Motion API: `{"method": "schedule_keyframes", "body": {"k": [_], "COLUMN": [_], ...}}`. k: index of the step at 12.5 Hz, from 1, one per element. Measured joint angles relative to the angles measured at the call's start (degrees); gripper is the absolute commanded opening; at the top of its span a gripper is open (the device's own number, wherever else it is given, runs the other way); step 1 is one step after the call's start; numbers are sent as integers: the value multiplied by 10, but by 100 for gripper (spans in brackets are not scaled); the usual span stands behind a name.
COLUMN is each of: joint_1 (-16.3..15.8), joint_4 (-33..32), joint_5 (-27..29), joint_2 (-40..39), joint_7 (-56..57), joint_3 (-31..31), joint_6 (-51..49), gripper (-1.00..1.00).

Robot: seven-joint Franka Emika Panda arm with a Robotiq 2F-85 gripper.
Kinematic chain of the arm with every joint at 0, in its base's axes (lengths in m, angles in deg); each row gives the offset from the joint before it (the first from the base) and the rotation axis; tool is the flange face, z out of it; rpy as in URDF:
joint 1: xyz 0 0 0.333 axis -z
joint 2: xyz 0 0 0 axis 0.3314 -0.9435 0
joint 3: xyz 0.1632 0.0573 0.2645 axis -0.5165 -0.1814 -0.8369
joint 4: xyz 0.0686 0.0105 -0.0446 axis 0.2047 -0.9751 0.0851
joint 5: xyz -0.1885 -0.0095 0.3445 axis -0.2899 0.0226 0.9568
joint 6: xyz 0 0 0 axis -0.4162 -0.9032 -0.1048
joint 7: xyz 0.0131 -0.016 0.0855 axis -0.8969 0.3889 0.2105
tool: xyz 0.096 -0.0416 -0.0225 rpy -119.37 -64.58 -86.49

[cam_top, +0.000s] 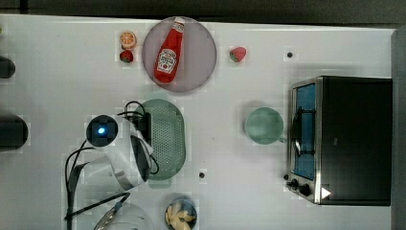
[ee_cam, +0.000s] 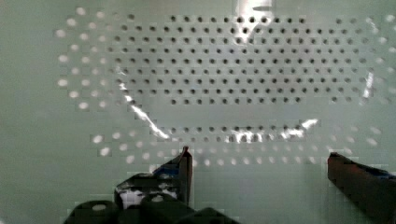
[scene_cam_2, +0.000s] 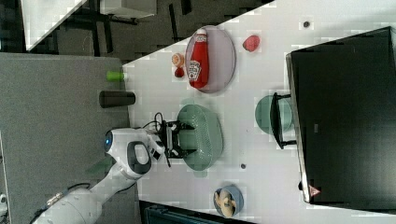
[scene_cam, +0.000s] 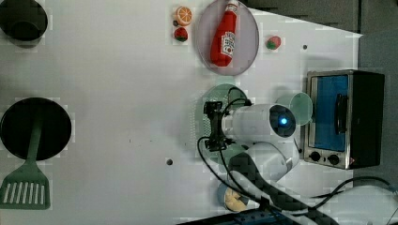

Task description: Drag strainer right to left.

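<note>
White worktop, top view: strainer sits at centre-left of frame, below the grey plate carrying the ketchup bottle, well apart from the green cup and toaster oven at frame right. Tool hangs over the strainer's edge nearest the arm in the right view. Wrist view shows its fingers spread wide apart above the perforated bottom, holding nothing.
</note>
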State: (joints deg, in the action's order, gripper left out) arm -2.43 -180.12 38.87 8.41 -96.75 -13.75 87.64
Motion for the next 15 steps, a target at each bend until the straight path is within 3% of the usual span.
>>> {"method": "schedule_keyframes", "body": {"k": [4, 6, 8, 15], "joint_1": [-27, -35, -40, -91], "joint_4": [2, 22, 46, 123], "joint_5": [23, 24, 66, 81], "joint_2": [0, -7, -21, -64], "joint_7": [-14, -18, -20, -21], "joint_3": [-4, 2, -3, -11], "joint_6": [-4, 3, -3, -15], "gripper": [100, 100, 100, 100]}}
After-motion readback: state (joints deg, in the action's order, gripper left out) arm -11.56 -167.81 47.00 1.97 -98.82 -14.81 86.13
